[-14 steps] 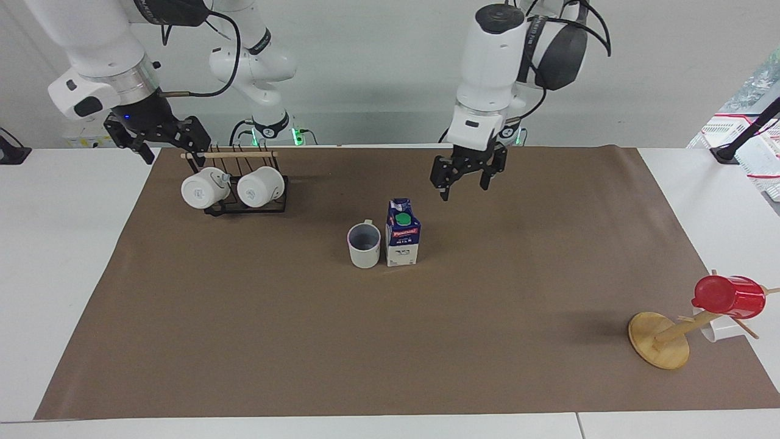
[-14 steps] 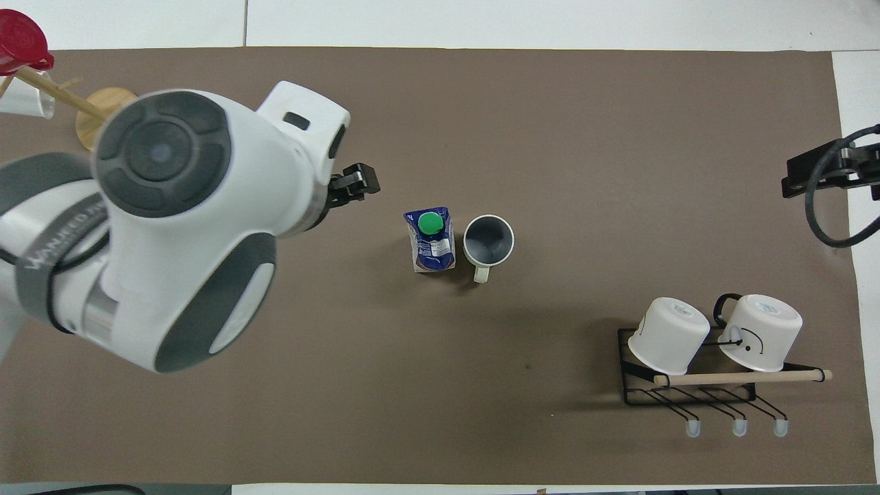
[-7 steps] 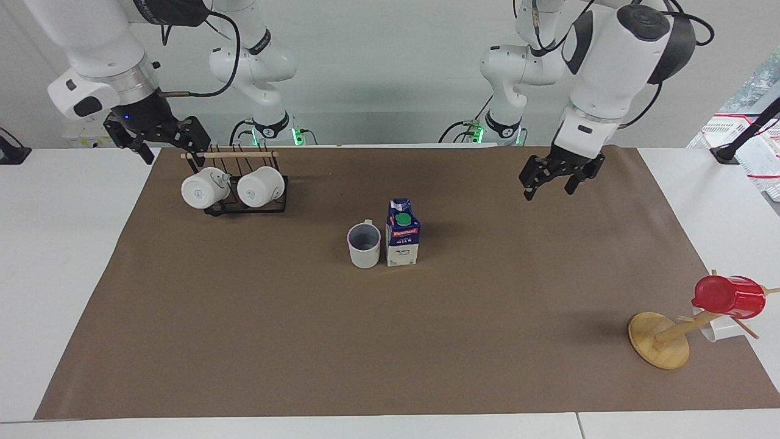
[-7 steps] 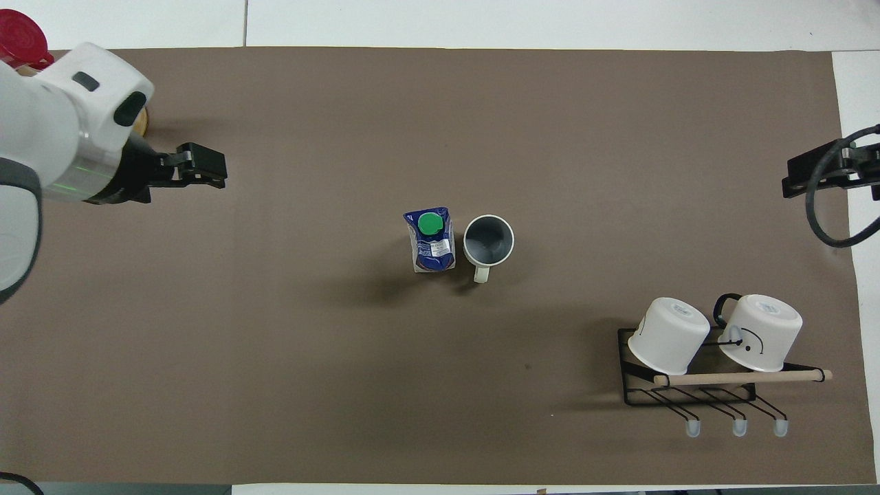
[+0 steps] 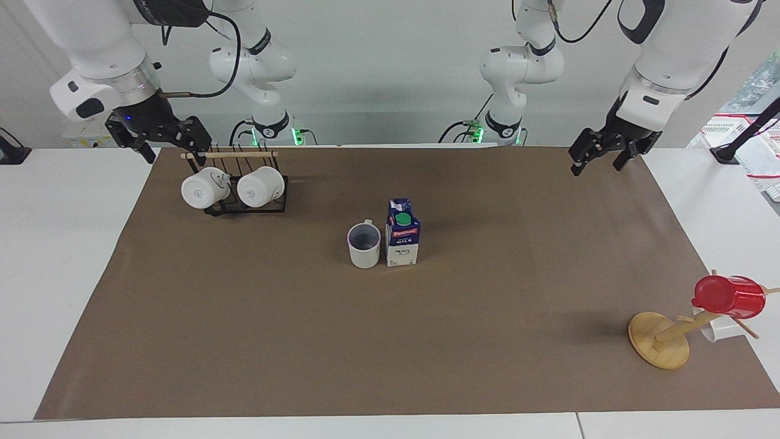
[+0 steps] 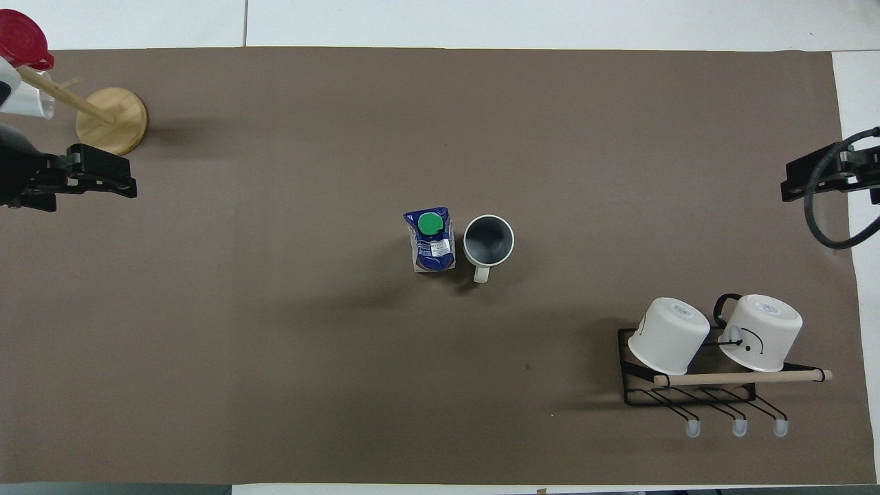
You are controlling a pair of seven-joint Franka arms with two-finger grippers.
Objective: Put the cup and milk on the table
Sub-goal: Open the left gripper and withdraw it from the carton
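Observation:
The cup [image 5: 364,245], an off-white mug with a bluish-grey inside, stands upright on the brown sheet of the table [image 5: 390,347], mid-table. The milk [image 5: 402,233], a blue and white carton with a green cap, stands upright right beside it, toward the left arm's end. Both also show in the overhead view, the cup [image 6: 488,240] and the milk [image 6: 432,242]. My left gripper [image 5: 600,161] is open and empty, raised over the sheet's corner at the left arm's end, well away from the milk. My right gripper [image 5: 166,145] is open and empty, waiting by the mug rack.
A black wire rack [image 5: 247,204] with two white mugs on their sides [image 5: 198,190] [image 5: 261,186], one with a black handle, stands near the right arm. A tilted wooden stand [image 5: 659,340] carries a red cup [image 5: 728,297] at the left arm's end, farther from the robots.
My left gripper has swung away from beside the milk toward the left arm's end of the table, still empty. The cup, milk and right arm have not moved.

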